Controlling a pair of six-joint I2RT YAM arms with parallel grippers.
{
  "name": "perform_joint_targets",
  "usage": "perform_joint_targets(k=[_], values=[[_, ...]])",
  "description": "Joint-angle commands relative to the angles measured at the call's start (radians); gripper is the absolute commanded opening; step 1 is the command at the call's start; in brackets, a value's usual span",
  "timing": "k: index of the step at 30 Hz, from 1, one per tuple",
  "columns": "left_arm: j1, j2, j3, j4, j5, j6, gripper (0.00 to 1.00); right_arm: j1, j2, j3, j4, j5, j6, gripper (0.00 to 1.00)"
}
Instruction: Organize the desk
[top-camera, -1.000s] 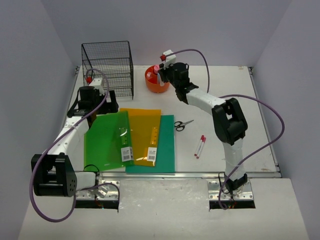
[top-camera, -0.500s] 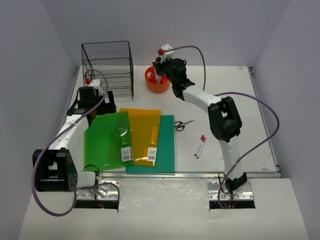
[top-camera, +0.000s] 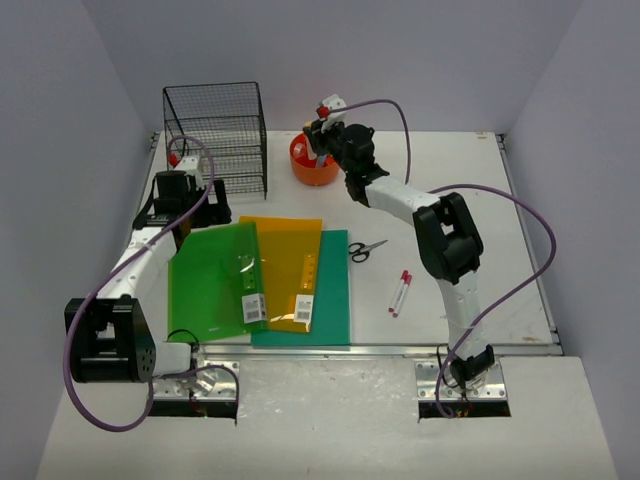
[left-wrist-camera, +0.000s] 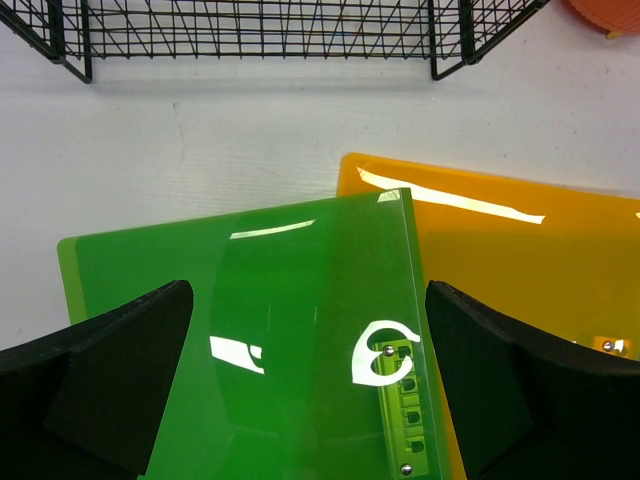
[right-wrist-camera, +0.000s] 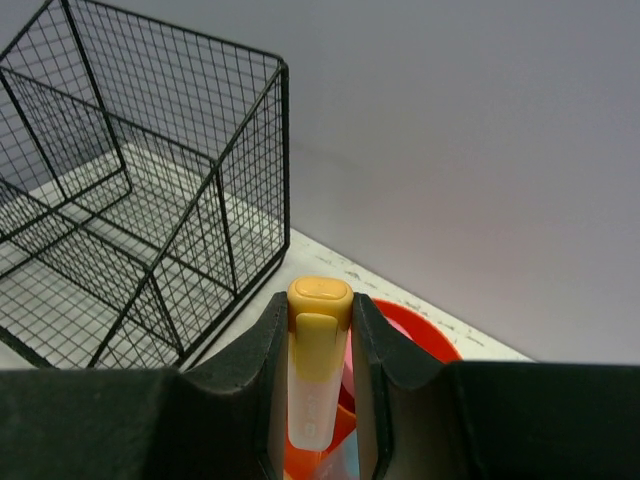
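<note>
The desk (top-camera: 480, 210) is a white tabletop. At its back, my right gripper (top-camera: 322, 142) hangs over an orange cup (top-camera: 310, 170), shut on a yellow-capped highlighter (right-wrist-camera: 318, 370) that stands upright between the jaws (right-wrist-camera: 319, 330), its lower end over the cup (right-wrist-camera: 425, 338). My left gripper (top-camera: 192, 205) stands open and empty above the far edge of a green folder (top-camera: 213, 280). The left wrist view shows the wide-apart fingers (left-wrist-camera: 310, 380) either side of the green folder (left-wrist-camera: 280, 330), which overlaps an orange folder (left-wrist-camera: 520, 250).
A black wire basket (top-camera: 217, 135) stands at the back left, just behind the left gripper. The orange folder (top-camera: 290, 262) lies on a teal one (top-camera: 333, 295). Scissors (top-camera: 367, 248) and two red-capped pens (top-camera: 400, 292) lie right of the folders.
The right gripper has moved left and back with the highlighter and now sits over the orange cup. The left arm has barely shifted.
</note>
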Motion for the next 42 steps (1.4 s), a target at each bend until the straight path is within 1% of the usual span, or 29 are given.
perform_joint_targets(k=[1, 4, 5, 6, 8, 10, 11, 14, 16, 17, 18, 20, 22, 23, 26, 28, 29, 31, 33, 35, 36, 40, 42], values=[[0.013, 0.005, 0.044, 0.020, -0.005, 0.001, 1.00, 0.008, 0.029, -0.034, 0.128, -0.047, -0.033, 0.00], [0.014, 0.005, 0.042, 0.018, -0.003, 0.001, 1.00, 0.010, 0.047, -0.050, 0.151, -0.048, -0.046, 0.01], [0.014, 0.005, 0.043, 0.017, -0.004, 0.002, 1.00, 0.011, 0.054, -0.053, 0.161, -0.044, -0.050, 0.03], [0.014, 0.005, 0.044, 0.018, -0.007, 0.003, 1.00, 0.012, 0.063, -0.059, 0.175, -0.043, -0.050, 0.09], [0.014, 0.005, 0.044, 0.018, -0.008, 0.004, 1.00, 0.012, 0.071, -0.065, 0.188, -0.038, -0.050, 0.14], [0.014, 0.005, 0.045, 0.017, -0.008, 0.006, 1.00, 0.012, 0.068, -0.070, 0.189, -0.037, -0.050, 0.26], [0.014, 0.005, 0.046, 0.016, -0.008, 0.006, 1.00, 0.012, 0.056, -0.076, 0.189, -0.041, -0.050, 0.30], [0.014, 0.005, 0.050, 0.015, -0.011, 0.009, 1.00, 0.012, 0.004, -0.114, 0.176, -0.052, -0.050, 0.52], [0.014, 0.003, 0.051, 0.019, -0.009, 0.010, 1.00, 0.012, -0.075, -0.143, 0.129, -0.039, -0.050, 0.70], [0.014, 0.003, 0.050, 0.023, -0.006, 0.010, 1.00, 0.012, -0.130, -0.171, 0.106, -0.024, -0.047, 0.74], [0.014, 0.003, 0.051, 0.025, 0.001, 0.012, 1.00, 0.013, -0.195, -0.207, 0.081, -0.008, -0.042, 0.75], [0.014, 0.000, 0.055, 0.020, 0.021, 0.021, 1.00, 0.013, -0.345, -0.289, 0.007, 0.023, -0.027, 0.74], [0.014, -0.012, 0.051, 0.019, 0.024, 0.034, 1.00, 0.012, -0.470, -0.340, -0.121, 0.076, -0.021, 0.72], [0.014, -0.018, 0.045, 0.022, 0.023, 0.042, 1.00, 0.011, -0.521, -0.364, -0.203, 0.107, -0.019, 0.71], [0.014, -0.045, 0.017, 0.048, 0.009, 0.052, 1.00, -0.009, -0.653, -0.428, -0.537, 0.132, 0.015, 0.69], [0.013, -0.051, 0.005, 0.061, 0.004, 0.053, 1.00, -0.027, -0.731, -0.461, -0.712, 0.146, 0.052, 0.66], [0.013, -0.054, 0.001, 0.063, 0.001, 0.053, 1.00, -0.035, -0.758, -0.479, -0.794, 0.149, 0.071, 0.64], [0.009, -0.055, -0.009, 0.074, -0.018, 0.089, 1.00, -0.054, -0.785, -0.516, -1.042, 0.159, 0.155, 0.62], [0.008, -0.056, -0.015, 0.080, -0.036, 0.101, 1.00, -0.083, -0.786, -0.546, -1.242, 0.147, 0.251, 0.58], [0.007, -0.057, -0.016, 0.086, -0.045, 0.109, 1.00, -0.111, -0.763, -0.594, -1.401, 0.100, 0.351, 0.56], [0.007, -0.057, -0.016, 0.087, -0.046, 0.112, 1.00, -0.136, -0.760, -0.620, -1.430, 0.072, 0.379, 0.56], [0.004, -0.061, -0.013, 0.086, -0.044, 0.116, 1.00, -0.209, -0.746, -0.713, -1.462, -0.012, 0.428, 0.57], [0.002, -0.067, -0.014, 0.085, -0.048, 0.118, 1.00, -0.250, -0.706, -0.742, -1.471, -0.064, 0.467, 0.57]])
